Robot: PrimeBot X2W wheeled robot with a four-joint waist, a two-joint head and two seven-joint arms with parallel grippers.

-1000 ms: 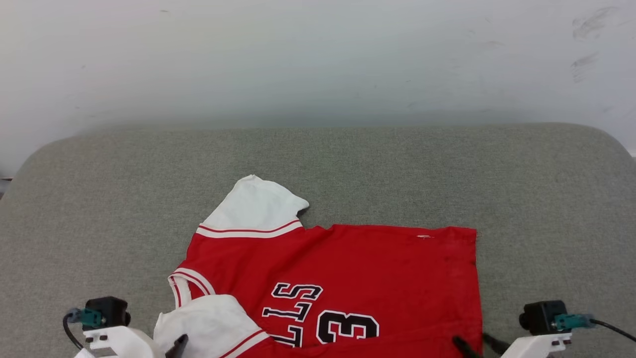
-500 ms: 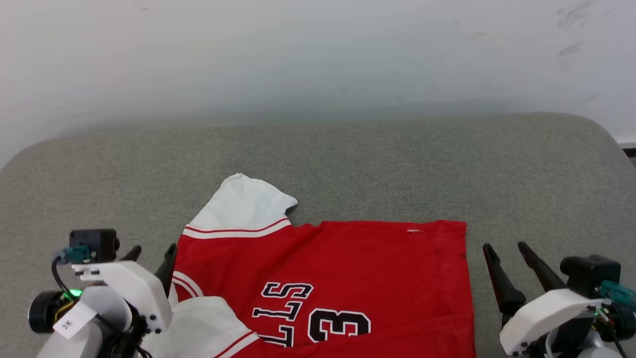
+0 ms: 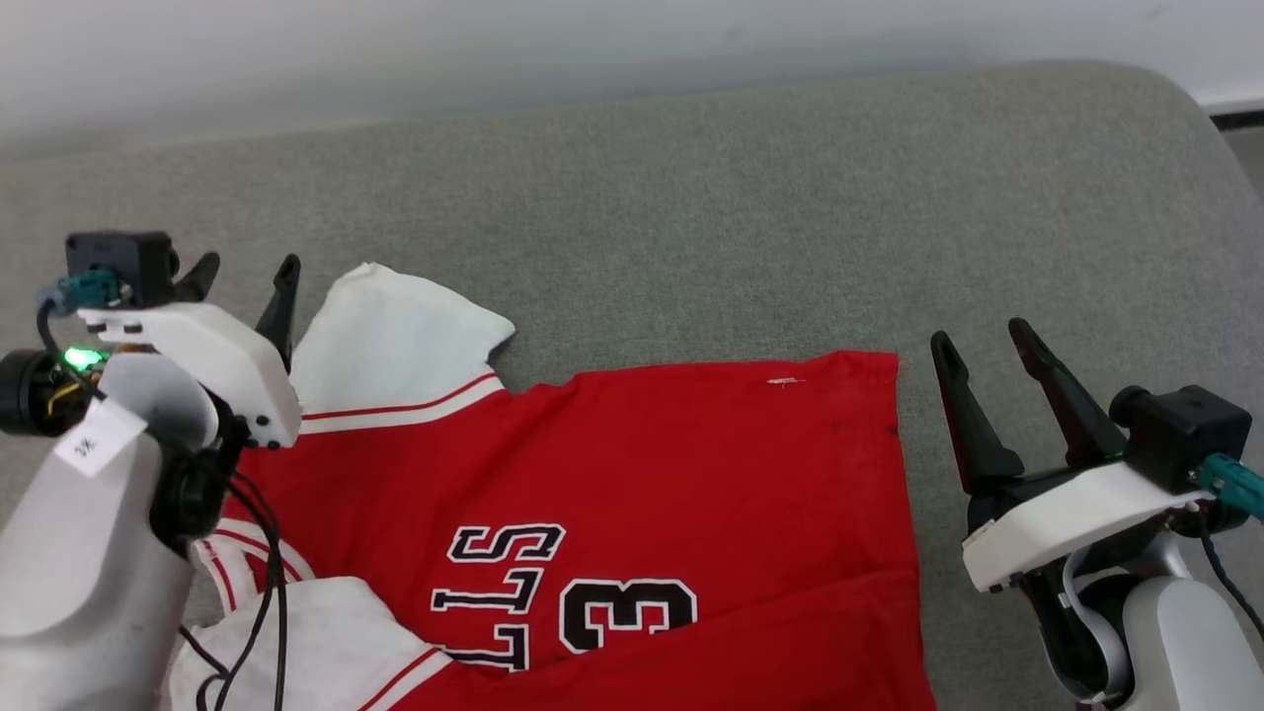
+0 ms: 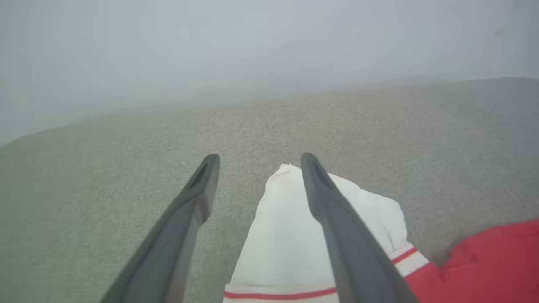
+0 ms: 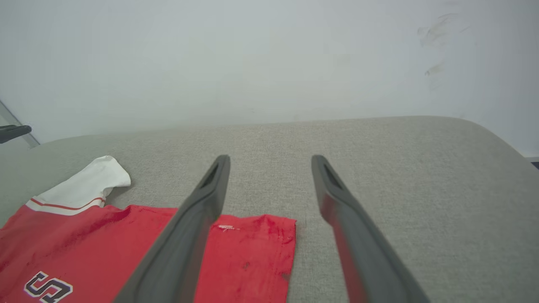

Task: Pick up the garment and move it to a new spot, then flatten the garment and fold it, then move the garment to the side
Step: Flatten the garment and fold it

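From the head camera, the shirt (image 3: 642,464) is lying spread on the grey cushion (image 3: 691,197) between both grippers. The left gripper (image 3: 245,278) is hanging open and empty, with the white sleeve (image 3: 395,336) just to its right. The right gripper (image 3: 978,341) is also gaping and holding nothing, with the red hem (image 3: 894,464) just to its left.

Along the left wrist, the left gripper (image 4: 259,158) is standing spread above the sleeve (image 4: 278,235).

Along the right wrist, the right gripper (image 5: 270,159) is open, and the hem (image 5: 288,244) is lying below its left finger.

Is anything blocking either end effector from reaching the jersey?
Nothing visible does. The open left end effector is by the white sleeve of the red jersey, the open right end effector by its hem; only grey cushion between.
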